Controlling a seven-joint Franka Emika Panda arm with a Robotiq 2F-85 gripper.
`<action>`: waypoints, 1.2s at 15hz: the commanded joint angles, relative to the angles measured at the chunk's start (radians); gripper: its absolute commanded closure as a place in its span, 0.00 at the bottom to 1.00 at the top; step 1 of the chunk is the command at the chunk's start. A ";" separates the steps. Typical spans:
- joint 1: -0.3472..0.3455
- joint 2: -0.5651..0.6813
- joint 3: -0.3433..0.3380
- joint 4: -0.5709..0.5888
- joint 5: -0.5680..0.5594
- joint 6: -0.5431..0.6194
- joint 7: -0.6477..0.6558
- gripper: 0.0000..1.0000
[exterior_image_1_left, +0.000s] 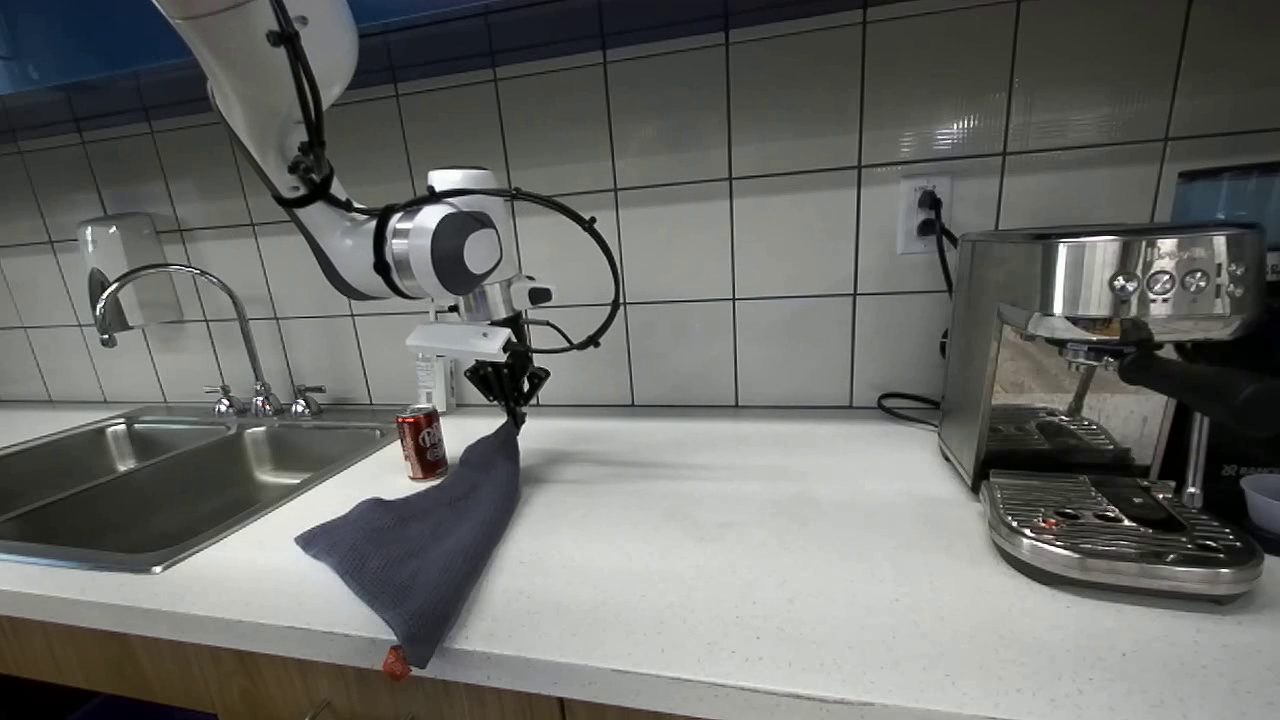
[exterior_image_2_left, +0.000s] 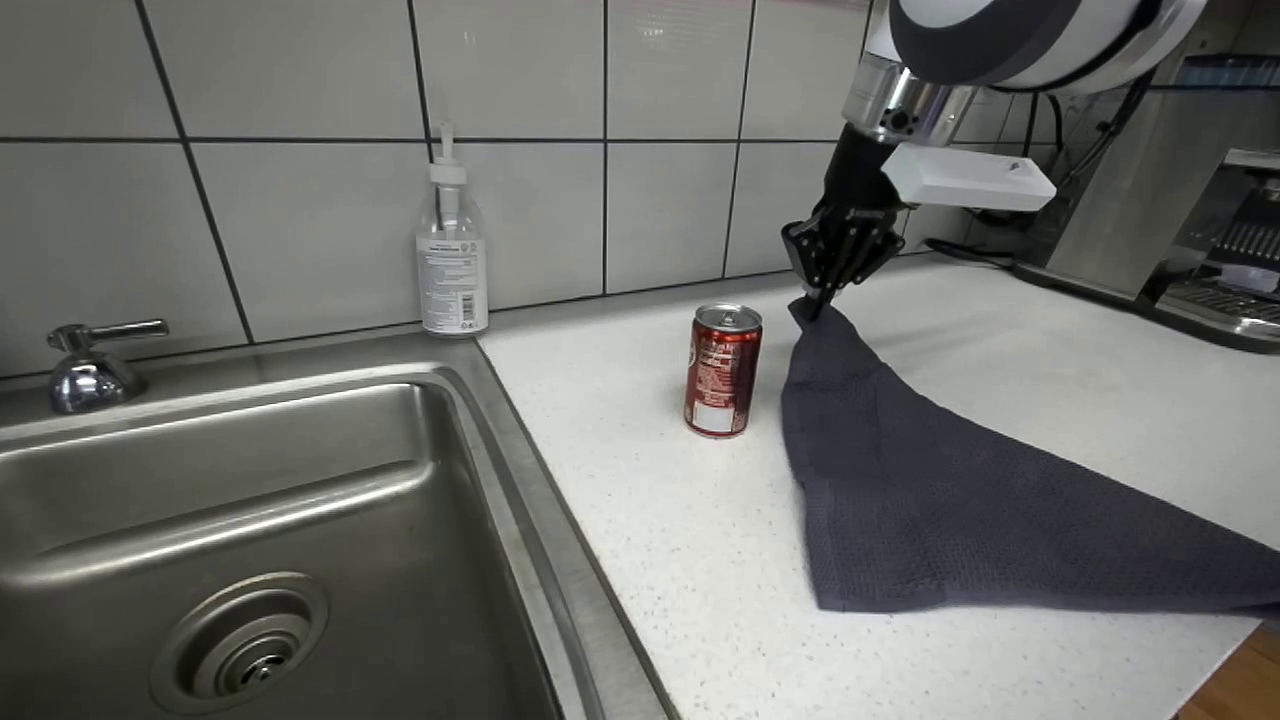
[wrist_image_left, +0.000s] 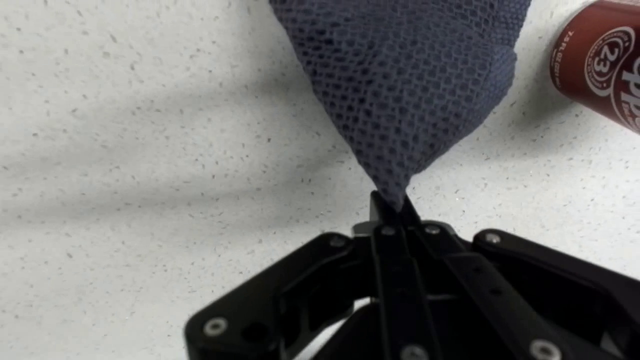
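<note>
My gripper (exterior_image_1_left: 515, 413) is shut on one corner of a dark grey-blue cloth (exterior_image_1_left: 440, 540), seen in both exterior views. That corner is lifted off the counter, and the cloth slopes down from it. Its far part lies spread towards the front edge. In the wrist view the pinched tip of the textured cloth (wrist_image_left: 410, 85) sits between the black fingertips of the gripper (wrist_image_left: 395, 202). A red soda can (exterior_image_2_left: 722, 372) stands upright beside the cloth, on its sink side. The same can (wrist_image_left: 605, 65) shows partly at the upper right of the wrist view.
A steel double sink (exterior_image_1_left: 250, 510) with a faucet (exterior_image_1_left: 240, 320) lies beside the can. A pump bottle (exterior_image_2_left: 452, 255) stands by the tiled wall. An espresso machine (exterior_image_1_left: 1110, 380) occupies the opposite end of the counter (exterior_image_1_left: 760, 560). A small orange-red object (exterior_image_1_left: 396, 663) shows at the cloth's front corner.
</note>
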 joint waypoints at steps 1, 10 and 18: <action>-0.039 -0.086 0.030 -0.094 0.033 0.043 -0.060 0.99; -0.067 -0.204 0.066 -0.222 0.109 0.104 -0.169 0.99; -0.064 -0.302 0.053 -0.325 0.150 0.086 -0.230 0.99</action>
